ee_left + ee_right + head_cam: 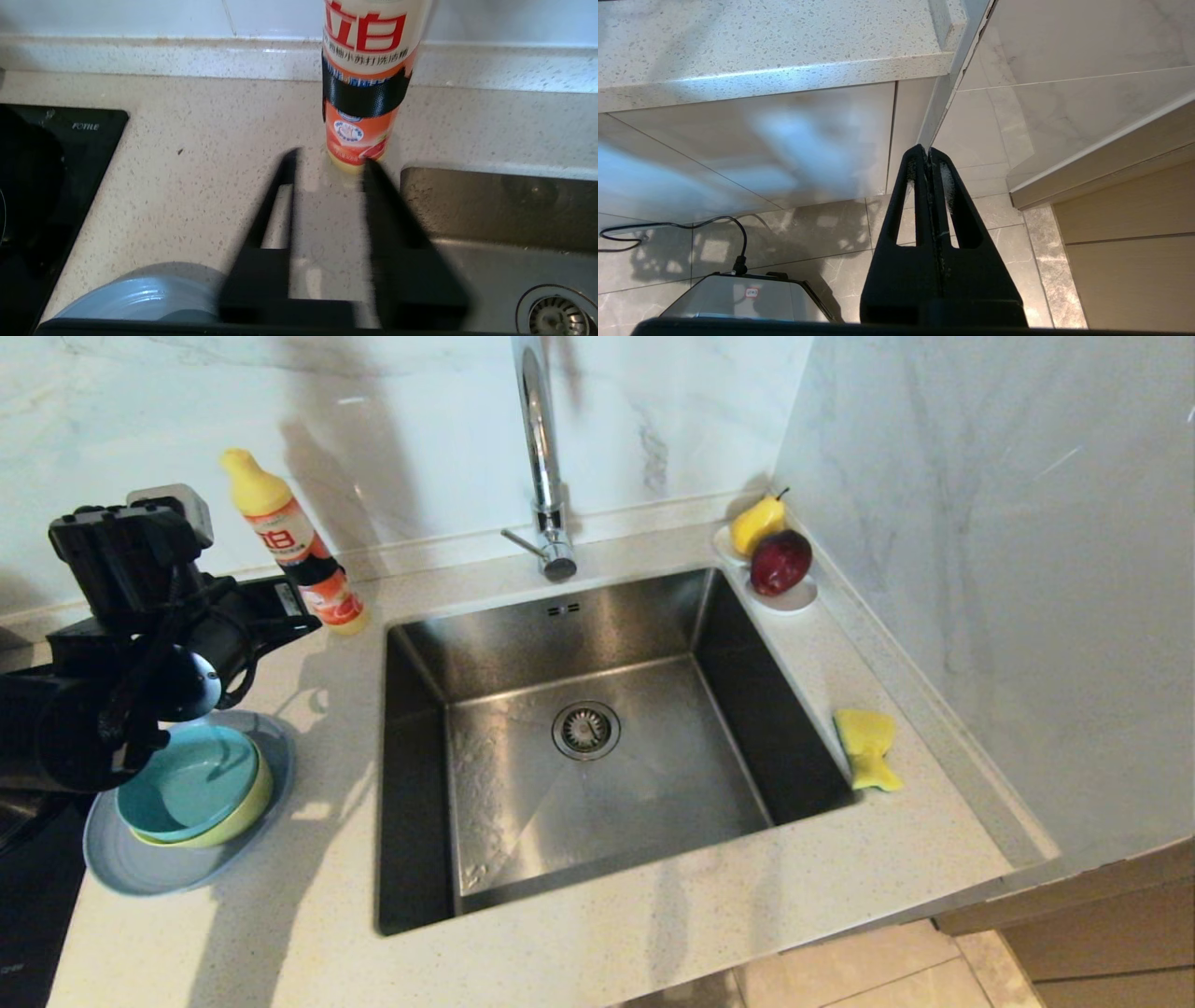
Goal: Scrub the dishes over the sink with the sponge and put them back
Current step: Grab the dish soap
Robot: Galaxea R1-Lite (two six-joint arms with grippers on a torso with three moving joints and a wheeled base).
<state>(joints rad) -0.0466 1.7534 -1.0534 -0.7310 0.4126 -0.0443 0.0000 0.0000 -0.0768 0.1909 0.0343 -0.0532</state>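
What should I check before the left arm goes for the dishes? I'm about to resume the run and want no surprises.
1. Left claw open, nothing between its fingers: ok.
2. Left claw over the dishes: not ok; it points at the counter near the soap bottle.
3. Dishes stacked left of the sink: ok; teal bowl in the yellow-green bowl on the plate.
4. Sponge reachable: ok; it lies on the counter right of the sink.
5. Basin free of objects: ok.
6. Right claw parked below the counter edge, shut, holding nothing: ok.
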